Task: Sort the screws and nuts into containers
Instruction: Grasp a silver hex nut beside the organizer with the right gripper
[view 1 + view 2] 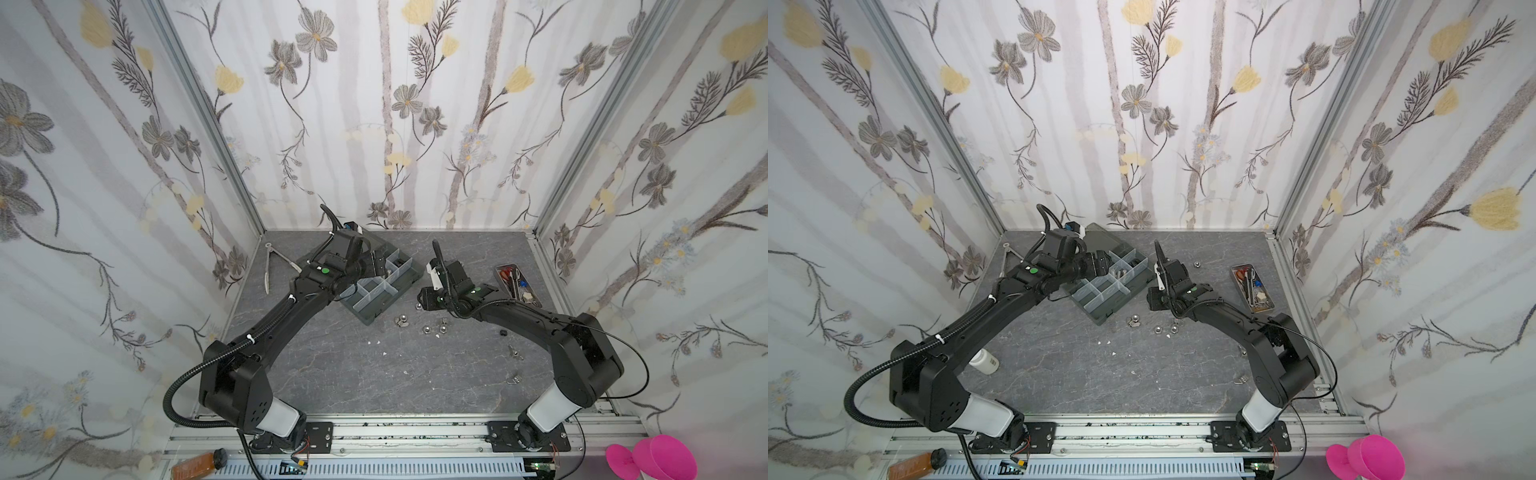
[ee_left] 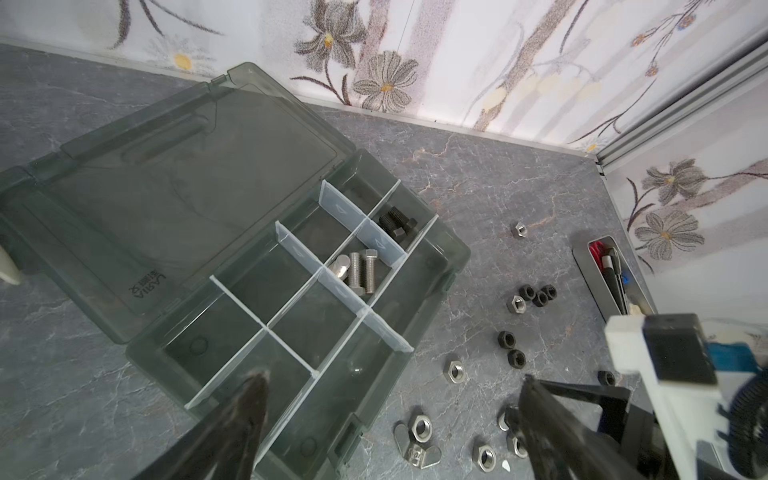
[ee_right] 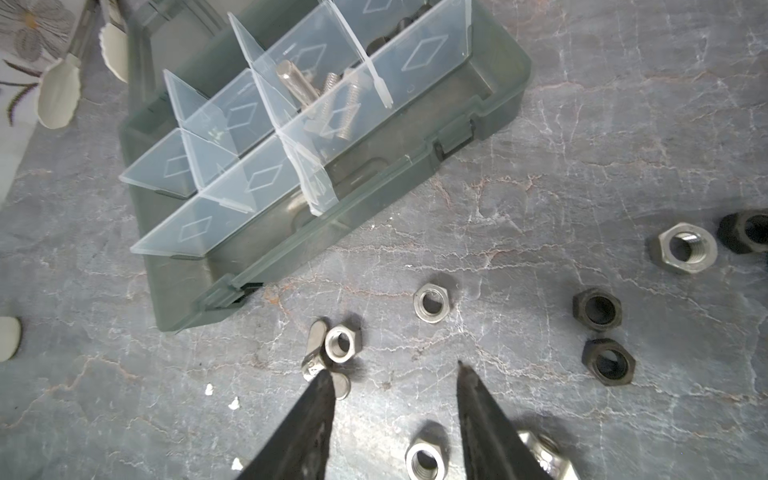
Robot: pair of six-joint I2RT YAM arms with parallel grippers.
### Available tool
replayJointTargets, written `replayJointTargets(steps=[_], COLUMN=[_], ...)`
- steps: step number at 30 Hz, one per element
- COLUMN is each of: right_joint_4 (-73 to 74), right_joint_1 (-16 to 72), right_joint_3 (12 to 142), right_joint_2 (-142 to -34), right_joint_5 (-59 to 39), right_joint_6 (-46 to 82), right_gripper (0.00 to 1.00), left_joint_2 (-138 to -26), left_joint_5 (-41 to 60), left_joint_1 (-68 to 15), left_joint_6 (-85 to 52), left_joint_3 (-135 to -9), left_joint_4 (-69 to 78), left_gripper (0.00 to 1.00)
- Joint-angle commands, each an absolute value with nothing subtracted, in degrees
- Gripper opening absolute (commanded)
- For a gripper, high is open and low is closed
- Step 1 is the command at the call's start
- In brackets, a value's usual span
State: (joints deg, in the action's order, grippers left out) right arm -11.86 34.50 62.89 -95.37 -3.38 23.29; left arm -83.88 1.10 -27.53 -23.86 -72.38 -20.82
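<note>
Silver bolts (image 2: 359, 270) and black bolts (image 2: 397, 220) are in the organizer box (image 2: 440, 266), nuts (image 3: 432, 302) all still loose beside it I think, left gripper (image 2: 392, 376) spread wide over it, right gripper (image 3: 395, 370) apart and empty above nuts.

I work on a grey, stone-veined tabletop (image 1: 353, 386) walled on 3 sides by floral wallpaper (image 1: 374, 104). Far to my left, near the wall, long silver tongs (image 1: 267, 270) lie spread open. To my right sits a narrow metal tray (image 2: 582, 262) holding red-handled tools (image 1: 506, 274). 3 small white flecks (image 1: 377, 342) dot the middle of the top. A white bottle (image 1: 984, 360) lies at front left. Outside the front rail (image 1: 415, 432), an amber bottle (image 1: 195, 459) lies on its side, and something bright pink (image 1: 660, 457) stands at the right corner.
</note>
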Motion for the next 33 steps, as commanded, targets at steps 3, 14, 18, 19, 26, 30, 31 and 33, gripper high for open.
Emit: replayJointTargets(steps=[3, 14, 18, 19, 26, 30, 31, 33], right_joint_4=[-13.9, -15.7, -15.9, -16.1, -18.8, -19.6, -19.7, -19.7], right_joint_1=[35.1, 36.5, 36.8, 36.9, 37.4, 37.5, 37.5, 37.5], right_joint_3=[66.3, 70.9, 72.0, 72.4, 76.2, 76.6, 76.6, 76.6], right_joint_2=[-99.5, -107.8, -109.6, -110.2, -114.5, -115.3, -115.5, -115.8], right_joint_5=[-0.4, 2.4, 2.9, 2.9, 4.0, 6.1, 6.4, 6.5], right_joint_6=[22.7, 23.1, 23.5, 23.6, 23.6, 23.7, 23.8, 24.0], right_gripper=[0.49, 0.48, 0.48, 0.48, 0.48, 0.48, 0.48, 0.47], left_joint_2=[-79.4, -70.0, -68.7, -68.6, -68.1, -67.3, -67.3, -67.5], left_joint_5=[0.5, 0.5, 0.2, 0.4, 2.3, 2.0, 2.2, 2.4], left_joint_1=[-27.3, -27.3, -27.4, -27.3, -27.3, -27.3, -27.3, -27.3], left_joint_6=[-23.9, -23.6, -22.8, -22.6, -22.5, -22.4, -22.5, -22.5], left_joint_3=[-67.4, -58.3, -56.9, -56.7, -56.1, -55.7, -55.7, -55.7], left_joint_4=[-18.8, -16.7, -16.6, -16.4, -15.8, -15.7, -15.7, -15.6], left_gripper=[0.95, 1.0, 1.0, 1.0, 1.0, 1.0, 1.0, 1.0])
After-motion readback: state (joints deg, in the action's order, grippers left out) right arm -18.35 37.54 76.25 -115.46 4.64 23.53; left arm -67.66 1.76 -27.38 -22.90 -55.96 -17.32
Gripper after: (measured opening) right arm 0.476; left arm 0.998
